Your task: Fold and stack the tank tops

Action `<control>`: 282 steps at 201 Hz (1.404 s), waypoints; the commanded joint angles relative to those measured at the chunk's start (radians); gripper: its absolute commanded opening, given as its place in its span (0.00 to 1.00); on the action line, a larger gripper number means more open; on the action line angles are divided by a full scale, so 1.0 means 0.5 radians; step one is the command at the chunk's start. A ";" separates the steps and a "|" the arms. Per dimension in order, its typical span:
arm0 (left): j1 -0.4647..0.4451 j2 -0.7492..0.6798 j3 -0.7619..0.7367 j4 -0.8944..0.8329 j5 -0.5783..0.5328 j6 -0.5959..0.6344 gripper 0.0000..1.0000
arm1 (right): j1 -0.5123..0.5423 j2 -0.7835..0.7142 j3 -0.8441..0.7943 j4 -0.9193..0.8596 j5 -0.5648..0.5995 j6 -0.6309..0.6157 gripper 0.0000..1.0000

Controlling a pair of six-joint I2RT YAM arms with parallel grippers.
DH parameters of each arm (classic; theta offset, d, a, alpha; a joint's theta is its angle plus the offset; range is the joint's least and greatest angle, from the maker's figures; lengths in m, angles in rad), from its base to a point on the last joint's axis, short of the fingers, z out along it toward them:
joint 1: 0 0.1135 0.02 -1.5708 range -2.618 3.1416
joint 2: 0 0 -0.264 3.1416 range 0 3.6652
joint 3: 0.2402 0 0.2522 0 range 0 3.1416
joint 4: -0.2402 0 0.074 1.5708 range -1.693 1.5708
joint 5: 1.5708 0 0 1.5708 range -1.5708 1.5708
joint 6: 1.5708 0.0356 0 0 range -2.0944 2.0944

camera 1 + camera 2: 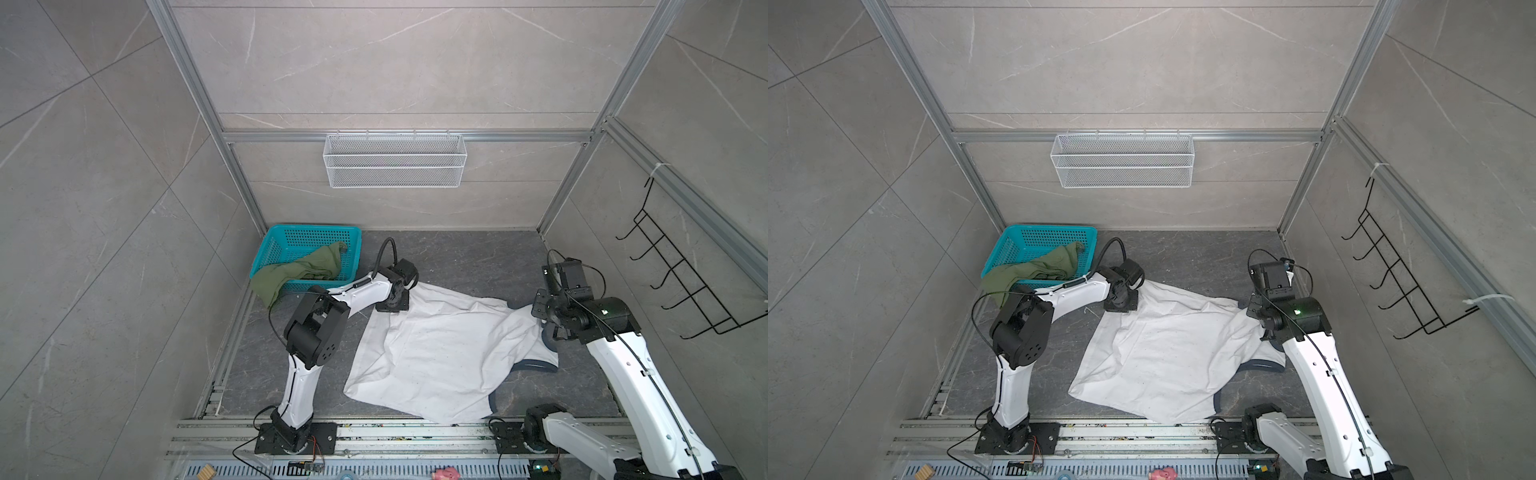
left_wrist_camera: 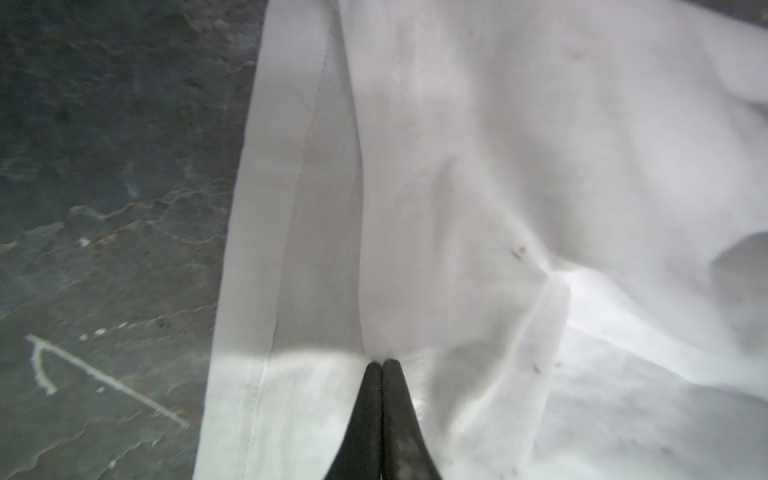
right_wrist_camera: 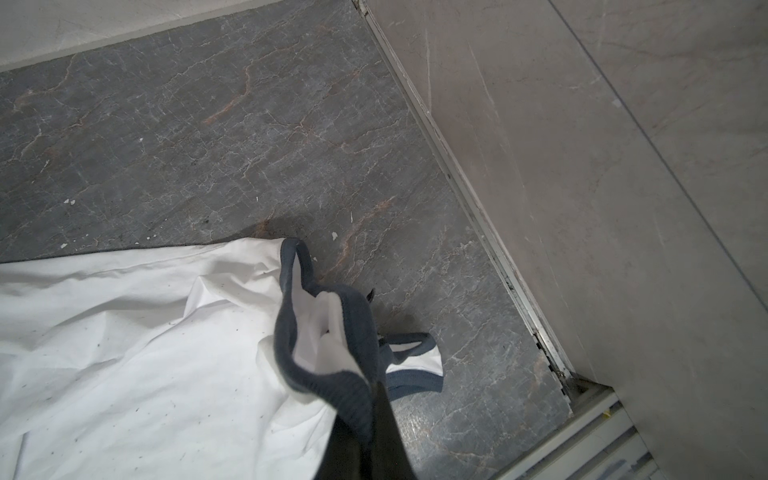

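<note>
Open far floor (image 1: 457, 262); teal basket (image 1: 316, 228) blocks left corner.

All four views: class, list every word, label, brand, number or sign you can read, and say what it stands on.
No readable text anywhere.
On the white tank top: plain cloth, no print in view.
On the olive tank top: crumpled, no print in view.
The floor mark: a forked white line, not a letter.
On the circuit board: too small to read.

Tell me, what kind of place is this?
Probably a pretend laundry corner built for robot practice: tile-look walls in a metal frame, a green top draped over a teal basket, and two robot arms handling a white top.
</note>
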 commanded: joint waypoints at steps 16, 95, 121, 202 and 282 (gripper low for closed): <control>-0.007 -0.476 -0.120 0.018 -0.173 0.010 0.00 | -0.010 -0.011 0.114 -0.069 0.074 0.004 0.00; 0.336 -1.263 -0.305 0.022 -0.170 0.096 0.00 | -0.010 -0.023 0.375 -0.155 0.220 -0.030 0.00; 0.478 -1.459 -0.346 0.020 -0.147 0.093 0.00 | -0.010 -0.078 0.447 -0.149 0.242 -0.081 0.00; 0.584 -2.050 -0.503 0.106 -0.328 0.082 0.00 | -0.011 -0.315 0.811 -0.035 0.069 -0.269 0.00; 0.584 -2.677 -0.707 0.167 -0.703 0.049 0.00 | -0.010 -0.463 0.881 -0.037 0.006 -0.314 0.00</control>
